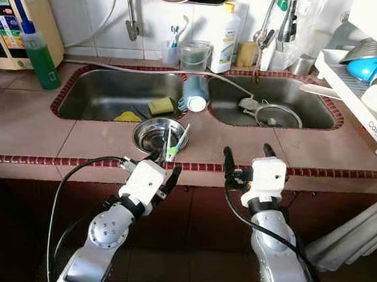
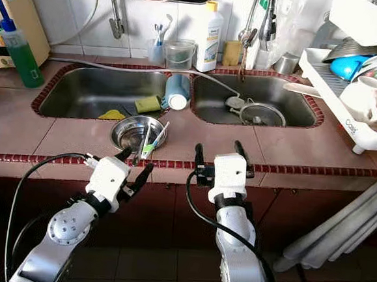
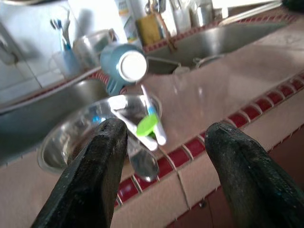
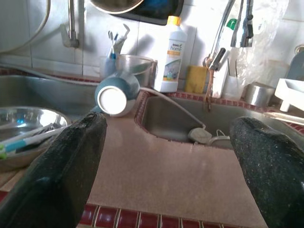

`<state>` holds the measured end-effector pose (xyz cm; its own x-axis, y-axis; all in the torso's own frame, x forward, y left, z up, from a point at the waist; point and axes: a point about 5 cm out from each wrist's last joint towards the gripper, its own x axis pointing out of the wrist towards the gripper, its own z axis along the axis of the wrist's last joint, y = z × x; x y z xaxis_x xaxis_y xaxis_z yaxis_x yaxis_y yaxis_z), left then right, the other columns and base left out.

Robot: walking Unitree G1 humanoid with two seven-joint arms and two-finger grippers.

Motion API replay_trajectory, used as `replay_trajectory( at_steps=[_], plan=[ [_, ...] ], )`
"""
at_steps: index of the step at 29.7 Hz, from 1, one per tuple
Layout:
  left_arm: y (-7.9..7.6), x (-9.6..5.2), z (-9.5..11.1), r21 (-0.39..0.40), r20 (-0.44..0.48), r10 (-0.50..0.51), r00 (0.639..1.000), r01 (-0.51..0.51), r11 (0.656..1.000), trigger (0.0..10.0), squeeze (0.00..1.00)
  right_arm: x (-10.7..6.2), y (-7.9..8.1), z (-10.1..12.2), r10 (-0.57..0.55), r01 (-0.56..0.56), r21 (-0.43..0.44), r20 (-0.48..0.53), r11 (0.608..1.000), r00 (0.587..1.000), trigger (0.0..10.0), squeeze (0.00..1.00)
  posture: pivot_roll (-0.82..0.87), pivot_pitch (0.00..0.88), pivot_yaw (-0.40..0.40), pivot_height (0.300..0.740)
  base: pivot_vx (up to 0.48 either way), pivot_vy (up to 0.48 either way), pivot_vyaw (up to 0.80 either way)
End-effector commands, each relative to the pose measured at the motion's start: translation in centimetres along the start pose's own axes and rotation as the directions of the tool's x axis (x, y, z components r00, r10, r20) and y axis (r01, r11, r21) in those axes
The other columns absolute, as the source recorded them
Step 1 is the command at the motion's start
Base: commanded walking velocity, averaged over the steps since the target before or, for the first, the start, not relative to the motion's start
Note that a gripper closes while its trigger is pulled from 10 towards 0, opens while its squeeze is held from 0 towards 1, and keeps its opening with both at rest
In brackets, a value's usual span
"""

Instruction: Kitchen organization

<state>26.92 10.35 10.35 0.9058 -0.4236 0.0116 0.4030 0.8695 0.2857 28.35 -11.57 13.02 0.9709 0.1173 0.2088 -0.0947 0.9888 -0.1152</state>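
Across the pink tiled worktop (image 1: 20, 124), edged at the front with a strip of small red tiles, a double steel sink (image 1: 114, 93) is set, with a white dish rack (image 1: 362, 96) holding crockery at the robot's right end and a water unit (image 1: 15, 23) against the wall at its left end. Beside that unit stands a green bottle (image 1: 39, 57) with a blue cap, and a white detergent bottle (image 1: 226, 39) stands on the ledge behind the sink. On the divider between the two basins a blue cup (image 1: 195, 92) lies on its side, its white base towards the robot. Just in front of the left basin, near the worktop's edge, sits a small steel bowl (image 1: 151, 133) with utensils (image 1: 175, 143) leaning in it, one with a green part. A yellow sponge (image 1: 160, 105) lies in the left basin and a strainer (image 1: 278, 115) in the right one. Both arms are raised before the worktop's front edge: the left pincer (image 1: 165, 165) is just short of the bowl, fingers apart and empty; the right pincer (image 1: 247, 153) is spread wide, holding nothing
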Motion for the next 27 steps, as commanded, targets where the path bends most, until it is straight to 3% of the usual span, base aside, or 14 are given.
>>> replay_trajectory(
  at_steps=[1,7,12,17,27],
  plan=[
    [-0.2,0.2,-0.3,0.012,-0.014,0.005,1.0,-0.004,1.0,10.0,0.0,0.0,0.1,0.5,-0.007,0.007,0.011,0.014,1.0,1.0,10.0,0.0,-0.21,0.0,0.03,0.74,0.0,0.0,0.0],
    [0.1,1.2,-0.8,-0.014,-0.045,0.047,0.998,-0.048,0.999,10.0,0.0,-0.5,1.2,1.3,0.046,-0.047,0.061,0.02,0.997,0.999,10.0,0.0,-0.22,0.0,0.031,0.74,0.0,0.0,0.0],
    [0.8,1.8,-0.7,0.005,-0.037,0.063,0.997,-0.063,0.998,10.0,0.0,-2.5,2.5,0.6,0.175,-0.172,0.068,-0.035,0.983,0.984,10.0,0.0,-0.22,0.0,0.032,0.74,0.0,0.0,0.0],
    [1.3,1.9,-0.7,0.006,-0.032,0.071,0.997,-0.071,0.997,10.0,0.0,-4.2,2.9,0.5,0.266,-0.262,0.062,-0.057,0.963,0.962,10.0,0.0,-0.23,0.0,0.036,0.74,0.0,0.0,0.0],
    [1.4,1.9,-1.3,0.024,-0.046,0.066,0.997,-0.065,0.998,10.0,0.0,-5.0,3.1,1.2,0.348,-0.342,0.083,-0.073,0.936,0.935,10.0,0.0,-0.23,0.0,0.037,0.74,0.0,0.0,0.0]
  ],
)
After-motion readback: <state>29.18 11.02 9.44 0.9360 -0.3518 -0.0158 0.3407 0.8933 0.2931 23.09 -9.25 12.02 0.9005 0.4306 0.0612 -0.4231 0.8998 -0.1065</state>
